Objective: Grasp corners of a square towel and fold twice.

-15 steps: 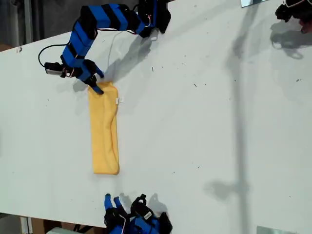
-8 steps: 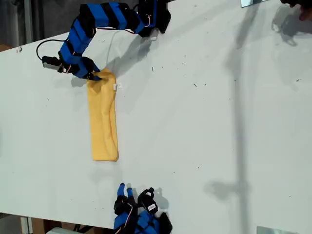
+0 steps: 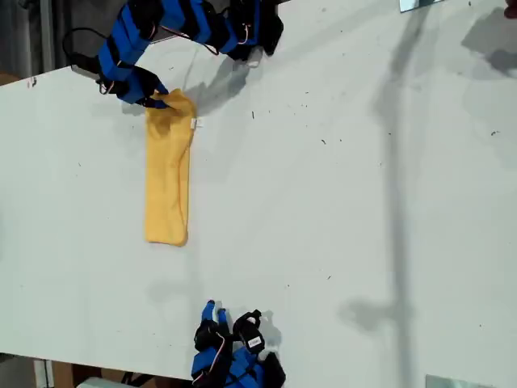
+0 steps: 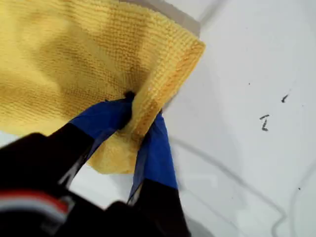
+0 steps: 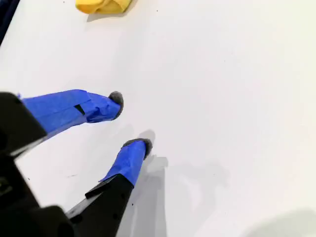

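The yellow towel (image 3: 167, 174) lies folded into a long narrow strip on the white table, toward the exterior view's left. My first gripper (image 3: 158, 99) is shut on the strip's far end, at its corners (image 4: 148, 101). In the first wrist view the blue fingers (image 4: 106, 116) pinch a fold of the terry cloth (image 4: 64, 59). A small white tag (image 3: 194, 124) shows at that end. My second gripper (image 3: 215, 309) rests at the near table edge, open and empty, apart from the towel's near end (image 5: 103, 5). Its blue fingertips (image 5: 111, 104) hang over bare table.
The white table (image 3: 339, 202) stretches wide toward the exterior view's right, with small dark specks. The first arm's blue body (image 3: 194, 28) and cable lie along the far edge. A dark shape (image 3: 510, 8) shows at the exterior view's upper right corner.
My first gripper closed on the towel's far end and pulled it toward the far edge; the whole strip slid that way. My second gripper drew back and shifted toward the exterior view's right.
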Action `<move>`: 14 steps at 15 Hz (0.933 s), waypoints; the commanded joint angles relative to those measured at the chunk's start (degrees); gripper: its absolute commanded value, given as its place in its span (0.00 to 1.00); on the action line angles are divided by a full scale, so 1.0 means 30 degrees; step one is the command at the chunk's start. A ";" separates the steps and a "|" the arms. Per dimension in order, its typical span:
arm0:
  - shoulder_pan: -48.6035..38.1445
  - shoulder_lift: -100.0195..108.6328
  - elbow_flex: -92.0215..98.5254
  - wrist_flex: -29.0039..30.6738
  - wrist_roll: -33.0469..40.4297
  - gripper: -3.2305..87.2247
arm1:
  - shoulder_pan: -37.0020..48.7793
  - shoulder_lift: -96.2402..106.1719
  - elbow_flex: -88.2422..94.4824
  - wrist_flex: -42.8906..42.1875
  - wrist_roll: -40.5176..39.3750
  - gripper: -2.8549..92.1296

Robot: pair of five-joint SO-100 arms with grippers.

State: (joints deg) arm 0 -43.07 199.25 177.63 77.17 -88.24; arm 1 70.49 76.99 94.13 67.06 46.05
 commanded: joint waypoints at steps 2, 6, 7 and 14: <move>0.0088 -0.0029 0.0117 -0.0322 0.0117 0.19 | -0.2168 0.3955 -0.1699 0.0703 0.0703 0.03; 0.0117 -0.0029 0.0117 -0.0322 0.0205 0.19 | -0.4834 0.4248 -0.4307 -0.0088 -0.0264 0.03; 0.0146 -0.0029 0.0117 -0.0322 0.0205 0.19 | -0.5596 0.3926 -0.5068 -0.0703 -0.0703 0.03; 0.0088 -0.0059 0.0117 -0.0322 0.0293 0.19 | -1.0430 0.1816 -0.8145 -0.8789 -0.0879 0.03</move>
State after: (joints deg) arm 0 -43.07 199.25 177.71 76.99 -88.07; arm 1 41.92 82.88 75.67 45.79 44.03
